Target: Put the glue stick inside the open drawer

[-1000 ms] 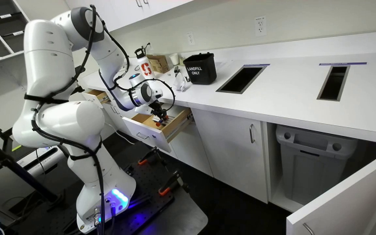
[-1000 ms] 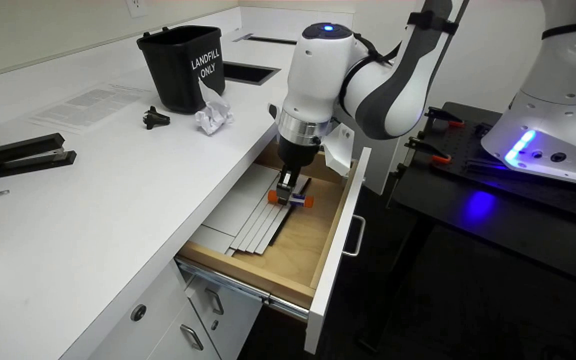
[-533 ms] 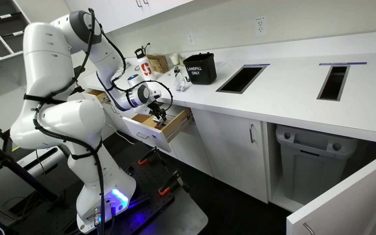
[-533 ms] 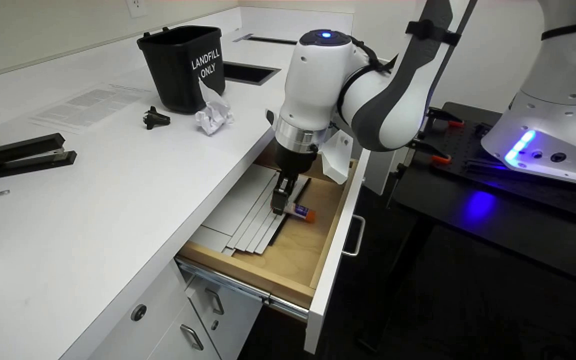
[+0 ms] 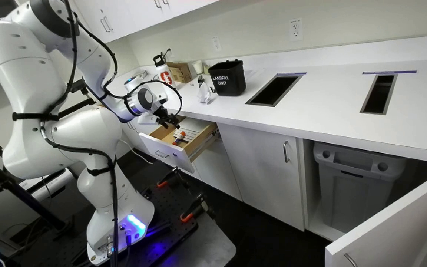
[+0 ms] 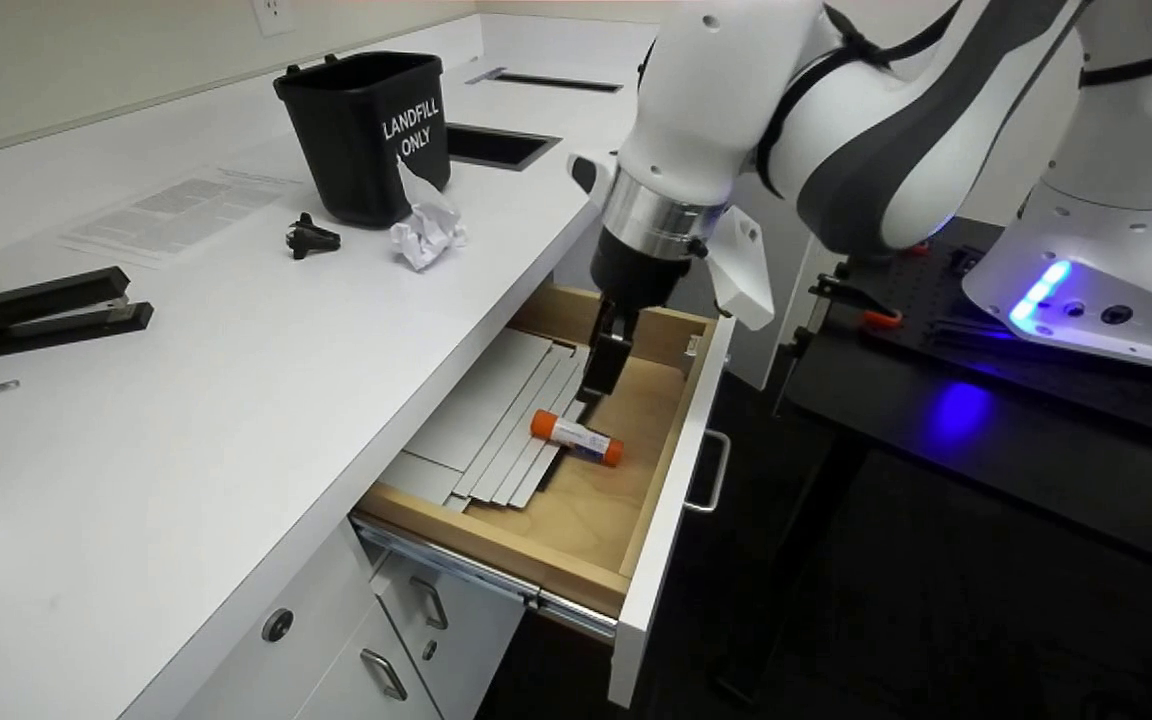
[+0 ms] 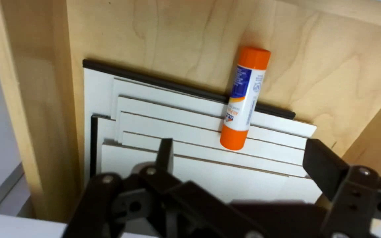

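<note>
The glue stick (image 7: 245, 96) lies on its side inside the drawer (image 6: 496, 545). Over the drawer floor hangs the gripper (image 7: 238, 148), its jaws spread wide, clear of the stick. In the wrist view the stick points from half past twelve to half past six; its upper end reaches beyond the dark strip (image 7: 157, 81), and bare wood opens around that end from ten o'clock to three. Its lower end lies over the white boards (image 7: 217, 178).

In an exterior view, from the drawer's middle, the edge of the counter (image 6: 236, 400) cuts past at ten o'clock, the drawer's front stands at three and a side wall crosses at seven. There the gripper is at one o'clock from the stick, its tips leaning toward seven.

The stick is a smooth round tube with a white and blue label, orange at both ends. The drawer is pale, wavy-grained wood, its front flat and white with a bent metal handle (image 6: 724, 465). The boards are thin, flat and straight-edged, overlapping like steps. On the counter, at eleven o'clock from the drawer, crumpled paper (image 6: 426, 230) sits near a tapered black bin (image 6: 366, 140).
</note>
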Tool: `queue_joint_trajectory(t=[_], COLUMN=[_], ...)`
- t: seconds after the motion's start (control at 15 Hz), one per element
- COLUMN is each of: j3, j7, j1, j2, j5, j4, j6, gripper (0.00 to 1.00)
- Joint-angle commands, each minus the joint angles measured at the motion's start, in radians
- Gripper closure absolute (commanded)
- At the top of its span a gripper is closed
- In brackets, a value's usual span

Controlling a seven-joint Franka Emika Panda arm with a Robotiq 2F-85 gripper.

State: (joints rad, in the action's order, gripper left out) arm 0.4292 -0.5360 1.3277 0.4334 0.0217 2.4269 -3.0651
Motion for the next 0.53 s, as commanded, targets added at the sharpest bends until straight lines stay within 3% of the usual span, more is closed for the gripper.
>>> queue_joint_trajectory(t=[0.0,0.2,0.47], j3=[0.077,0.144,0.151], j7=[0.019,-0.008,-0.002], j1=[0.090,0.150,0.150], j2=[-0.206,-0.299,-0.385], j5=[0.056,0.122,0.169], j4=[0.121,0.137,0.126], j6=[0.080,0.148,0.265], gripper=[0.00,0.00,0.00])
